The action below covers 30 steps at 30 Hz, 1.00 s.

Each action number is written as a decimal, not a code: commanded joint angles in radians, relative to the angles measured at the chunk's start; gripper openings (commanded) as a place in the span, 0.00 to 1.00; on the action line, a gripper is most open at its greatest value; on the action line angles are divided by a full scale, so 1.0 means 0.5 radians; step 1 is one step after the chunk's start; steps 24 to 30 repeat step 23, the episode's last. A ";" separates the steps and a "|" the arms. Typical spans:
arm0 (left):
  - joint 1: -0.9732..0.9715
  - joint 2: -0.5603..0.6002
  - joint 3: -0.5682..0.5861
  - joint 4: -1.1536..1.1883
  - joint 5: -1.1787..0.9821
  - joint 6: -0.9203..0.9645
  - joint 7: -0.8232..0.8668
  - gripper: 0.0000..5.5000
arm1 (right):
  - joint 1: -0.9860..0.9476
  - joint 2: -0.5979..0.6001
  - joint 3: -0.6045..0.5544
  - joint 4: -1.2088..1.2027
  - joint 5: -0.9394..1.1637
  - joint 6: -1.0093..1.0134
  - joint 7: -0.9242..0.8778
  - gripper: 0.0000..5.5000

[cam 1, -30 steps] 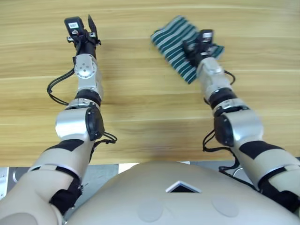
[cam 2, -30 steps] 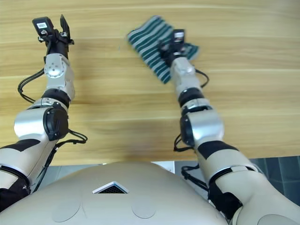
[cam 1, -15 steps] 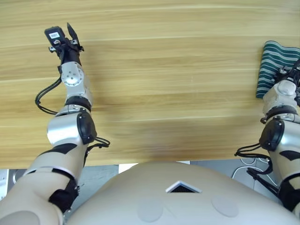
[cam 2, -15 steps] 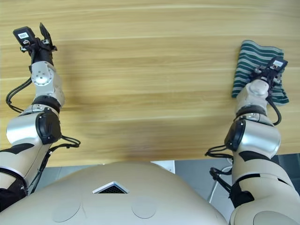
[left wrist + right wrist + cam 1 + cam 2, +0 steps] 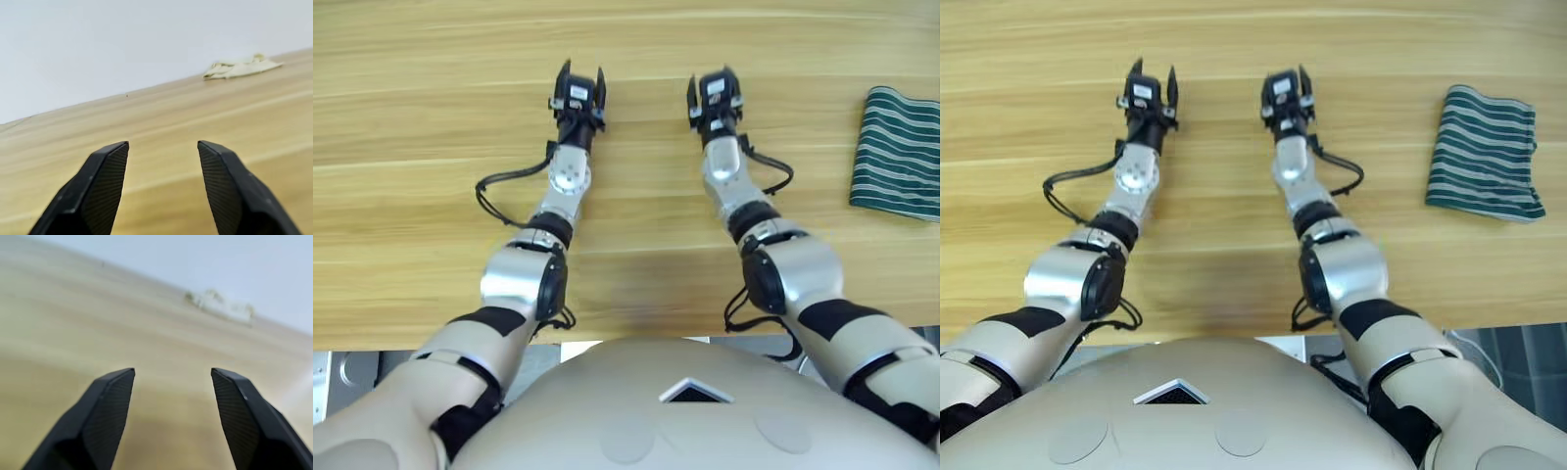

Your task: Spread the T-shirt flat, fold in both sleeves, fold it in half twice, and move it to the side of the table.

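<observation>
The T-shirt (image 5: 1485, 153), green with white stripes, lies folded into a small rectangle at the right side of the wooden table (image 5: 431, 196). My left gripper (image 5: 579, 78) rests over the table's middle, open with nothing between its black fingers (image 5: 100, 188). Close beside it on the right, my right gripper (image 5: 713, 86) is open too, and empty, its fingers (image 5: 105, 418) spread over bare wood. Both grippers are well to the left of the T-shirt and apart from it.
A crumpled pale cloth (image 5: 240, 67) lies far off near the table's back edge, against a plain light wall; it is the pale cloth (image 5: 221, 304) in the right wrist view too. The table's front edge runs just before my body.
My right gripper has let go of the T-shirt at the right side and swung back to the middle. The left arm has moved in from the far left to beside it.
</observation>
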State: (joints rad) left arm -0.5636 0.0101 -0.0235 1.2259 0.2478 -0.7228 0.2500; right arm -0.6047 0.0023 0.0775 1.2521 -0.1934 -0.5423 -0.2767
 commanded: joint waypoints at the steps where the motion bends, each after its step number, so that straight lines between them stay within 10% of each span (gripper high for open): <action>1: 0.262 -0.068 -0.148 -0.242 0.134 -0.253 0.104 0.48 | 0.282 0.021 0.144 -0.384 -0.197 -0.406 -0.185 0.53; 9: 0.800 -0.136 -0.250 -0.833 0.052 -0.317 -0.015 0.69 | 0.825 -0.003 0.283 -1.047 -0.422 -0.503 -0.222 0.53; 30: 1.051 -0.164 -0.183 -1.294 -0.228 -0.018 -0.107 0.70 | 1.070 -0.036 0.242 -1.324 -0.289 -0.410 -0.069 0.67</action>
